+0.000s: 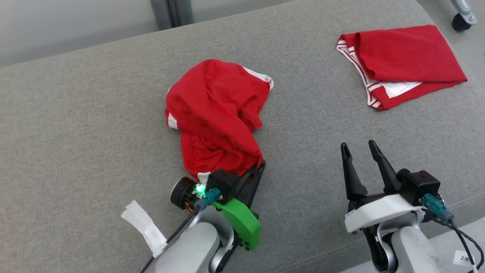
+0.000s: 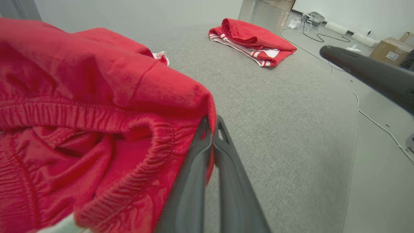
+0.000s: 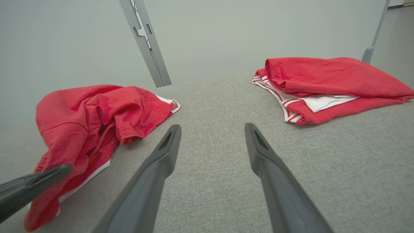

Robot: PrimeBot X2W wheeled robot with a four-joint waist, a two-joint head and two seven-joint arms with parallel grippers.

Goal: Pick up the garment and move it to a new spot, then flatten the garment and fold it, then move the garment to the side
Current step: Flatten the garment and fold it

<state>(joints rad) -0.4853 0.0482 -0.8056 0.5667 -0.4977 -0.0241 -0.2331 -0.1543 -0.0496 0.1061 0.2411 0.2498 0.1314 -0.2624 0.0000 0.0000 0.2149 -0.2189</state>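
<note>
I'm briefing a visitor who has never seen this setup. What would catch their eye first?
The crumpled red garment midway on the grey padded surface stands out, its near edge pinched in the shut left gripper. A second red garment, white-striped, lies folded at the far right. The right gripper stands open and empty at the near right.

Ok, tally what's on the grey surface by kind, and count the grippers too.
Red garments: 2 (crumpled garment, folded garment)
Grippers: 2 (left gripper, right gripper)
Total: 4
</note>
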